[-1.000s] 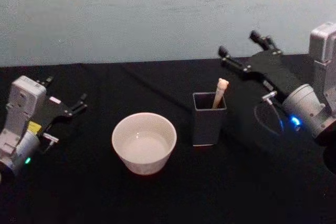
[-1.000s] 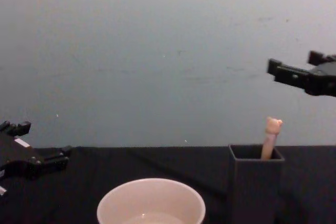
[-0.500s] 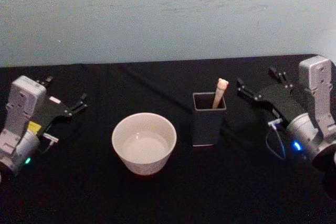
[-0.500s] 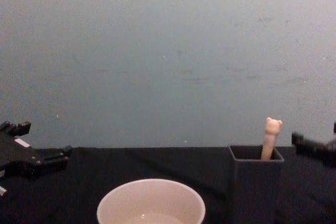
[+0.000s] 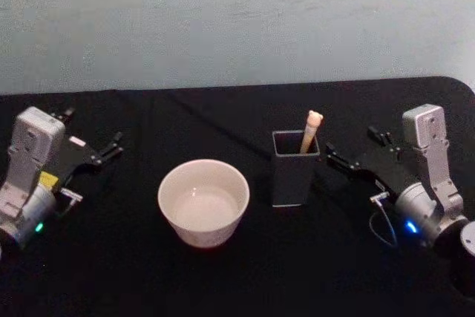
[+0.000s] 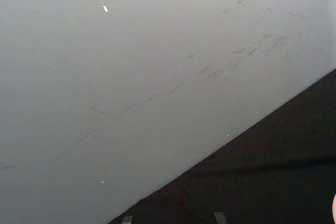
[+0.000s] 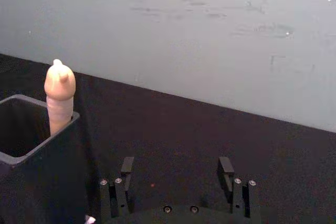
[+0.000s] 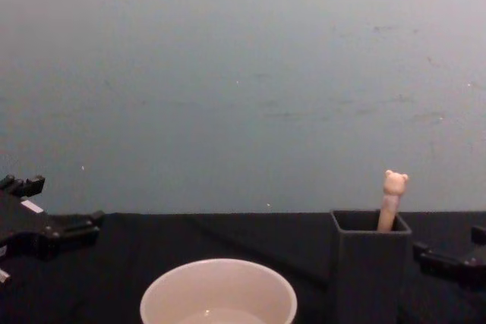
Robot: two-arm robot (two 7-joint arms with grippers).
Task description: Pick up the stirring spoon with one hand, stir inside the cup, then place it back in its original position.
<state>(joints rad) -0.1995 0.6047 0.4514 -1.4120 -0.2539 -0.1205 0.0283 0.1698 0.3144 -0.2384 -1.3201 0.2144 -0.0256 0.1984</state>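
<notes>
The stirring spoon (image 5: 312, 128) stands in the dark grey square holder (image 5: 294, 177), its beige bear-head handle (image 8: 392, 196) sticking out above the rim; the bowl is hidden inside. Left of the holder sits the wide cream cup (image 5: 203, 203), also low in the chest view (image 8: 219, 294). My right gripper (image 5: 350, 146) hangs open and low, just right of the holder, touching nothing. In the right wrist view the right gripper (image 7: 176, 167) shows its fingers apart, with the handle (image 7: 59, 96) and holder (image 7: 31, 177) off to one side. My left gripper (image 5: 93, 130) rests open at the far left.
A black cloth covers the table (image 5: 223, 280), and a pale grey-blue wall (image 8: 243, 73) stands behind it. The table's right rear corner (image 5: 464, 83) lies close to my right arm. Open cloth lies between the cup and the left gripper (image 8: 57, 204).
My right arm has come down from high above the table to holder height and drawn nearer to the holder's right side. The left arm, spoon and cup have not moved.
</notes>
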